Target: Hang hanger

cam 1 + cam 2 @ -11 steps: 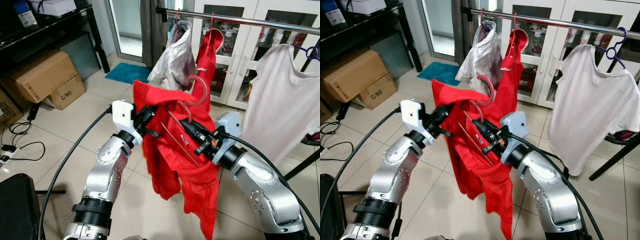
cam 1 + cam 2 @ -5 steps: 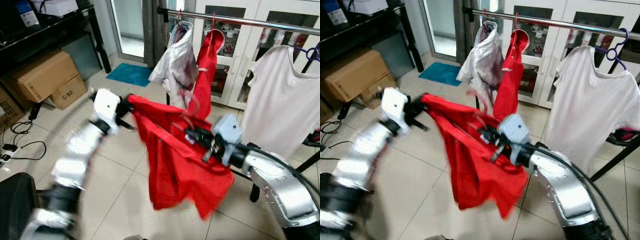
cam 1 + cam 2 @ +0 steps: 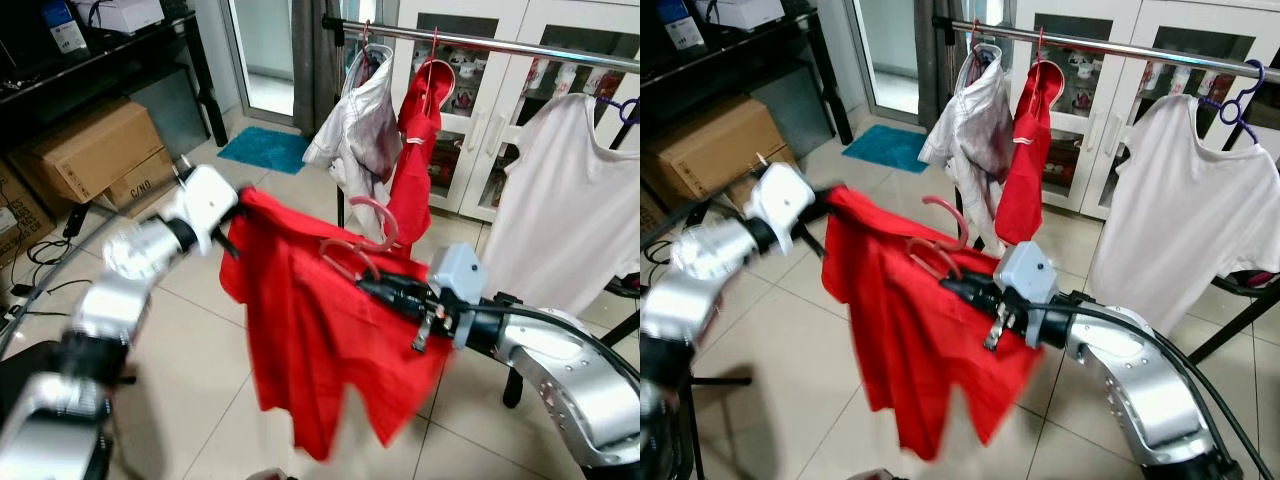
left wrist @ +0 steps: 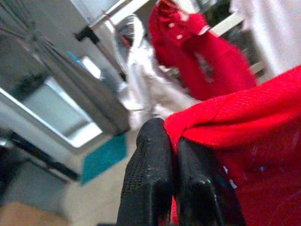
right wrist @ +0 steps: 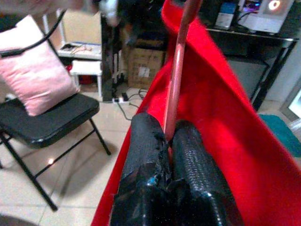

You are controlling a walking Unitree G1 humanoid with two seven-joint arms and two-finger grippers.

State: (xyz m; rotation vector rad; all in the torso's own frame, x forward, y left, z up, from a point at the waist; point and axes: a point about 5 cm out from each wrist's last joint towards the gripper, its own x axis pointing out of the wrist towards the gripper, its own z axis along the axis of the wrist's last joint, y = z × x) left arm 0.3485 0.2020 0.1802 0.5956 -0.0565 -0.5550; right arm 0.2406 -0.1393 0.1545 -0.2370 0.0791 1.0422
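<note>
A red garment point(image 3: 320, 330) hangs spread between my two arms above the tiled floor. My left gripper point(image 3: 238, 205) is shut on its upper left corner; in the left wrist view the black fingers point(image 4: 155, 179) pinch a fold of red cloth point(image 4: 249, 136). My right gripper point(image 3: 375, 288) is shut on the pink hanger point(image 3: 362, 240), whose hook curls above the cloth; the right wrist view shows the hanger's bar point(image 5: 178, 75) clamped between the fingers point(image 5: 146, 155). The metal clothes rail point(image 3: 500, 42) runs behind, above the garment.
On the rail hang a grey-white garment point(image 3: 358, 125), a red garment point(image 3: 418, 150) and a white T-shirt point(image 3: 560, 200) on a purple hanger. Cardboard boxes point(image 3: 95, 150) and a black shelf stand left. White cabinets stand behind the rail. A teal mat point(image 3: 265, 150) lies on the floor.
My left arm has swung out to the left, pulling the garment's corner with it. The red cloth has swayed and spread. The right gripper keeps its hold on the hanger.
</note>
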